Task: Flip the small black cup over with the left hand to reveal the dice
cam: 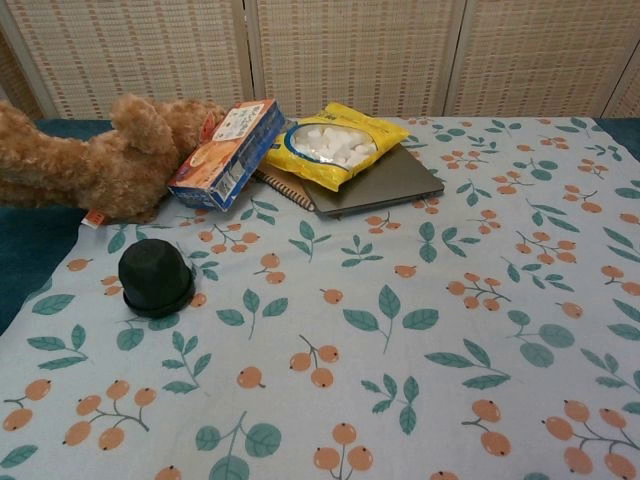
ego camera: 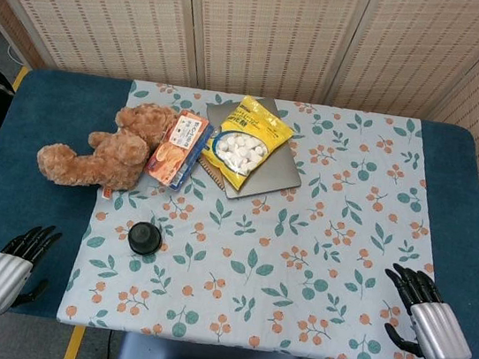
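Observation:
A small black cup (ego camera: 146,238) stands mouth-down on the floral cloth, left of the table's middle; the chest view shows the cup (cam: 156,277) at the left, rim flat on the cloth. No dice shows. My left hand (ego camera: 14,262) hovers over the near left corner of the blue table, fingers spread and holding nothing, well to the left of the cup. At the near right my right hand (ego camera: 425,310) hovers above the cloth with its fingers apart and nothing in it. Neither hand appears in the chest view.
A brown teddy bear (ego camera: 105,154) lies behind the cup, with an orange snack box (ego camera: 178,149) leaning on it. A yellow marshmallow bag (ego camera: 246,142) rests on a grey laptop (ego camera: 267,173) over a notebook. Bamboo screens (ego camera: 262,22) stand behind the table.

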`<state>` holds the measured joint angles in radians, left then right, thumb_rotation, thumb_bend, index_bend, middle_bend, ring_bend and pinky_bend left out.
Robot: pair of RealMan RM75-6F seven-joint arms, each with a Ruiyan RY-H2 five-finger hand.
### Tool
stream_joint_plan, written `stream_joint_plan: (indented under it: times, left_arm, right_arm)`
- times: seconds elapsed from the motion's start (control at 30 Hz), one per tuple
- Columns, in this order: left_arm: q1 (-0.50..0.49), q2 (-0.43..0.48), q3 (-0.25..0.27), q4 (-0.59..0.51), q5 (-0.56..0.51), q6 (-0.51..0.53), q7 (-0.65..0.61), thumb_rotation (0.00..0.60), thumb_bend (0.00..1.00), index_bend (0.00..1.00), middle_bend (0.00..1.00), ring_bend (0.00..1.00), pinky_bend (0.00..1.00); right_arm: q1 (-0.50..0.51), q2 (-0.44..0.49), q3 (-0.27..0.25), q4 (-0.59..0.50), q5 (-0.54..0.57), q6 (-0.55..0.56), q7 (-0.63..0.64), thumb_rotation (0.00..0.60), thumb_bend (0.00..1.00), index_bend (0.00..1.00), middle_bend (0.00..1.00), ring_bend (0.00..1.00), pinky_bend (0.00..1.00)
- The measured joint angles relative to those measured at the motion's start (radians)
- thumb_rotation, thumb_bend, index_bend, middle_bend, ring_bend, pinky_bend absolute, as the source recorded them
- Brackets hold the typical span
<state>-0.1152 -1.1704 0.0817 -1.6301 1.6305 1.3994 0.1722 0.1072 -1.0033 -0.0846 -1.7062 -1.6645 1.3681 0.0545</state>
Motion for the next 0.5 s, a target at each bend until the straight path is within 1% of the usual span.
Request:
stream_joint_plan:
  times: [0.23,0.33,0.5]
  left_arm:
    - [-0.014,-0.021,0.004,0.017,0.021,-0.015,-0.023,0.6,0.38,0.0,0.0,0.0,0.19]
    - [-0.023,-0.041,0.011,0.031,0.052,-0.016,-0.071,0.6,0.37,0.0,0.0,0.0,0.19]
    - [-0.044,-0.116,0.021,0.072,0.093,-0.03,-0.176,0.6,0.37,0.0,0.0,0.0,0.18]
  right_arm:
    - [-0.001,0.0,0.0,-0.004,0.006,-0.002,-0.008,0.6,0.22,0.0,0.0,0.0,0.0]
    - [-0.001,-0.002,0.002,-0.003,0.019,-0.005,-0.017,0.6,0.22,0.0,0.0,0.0,0.0]
    - [-0.01,-0.005,0.011,-0.004,0.031,0.013,-0.048,0.6,0.22,0.0,0.0,0.0,0.0]
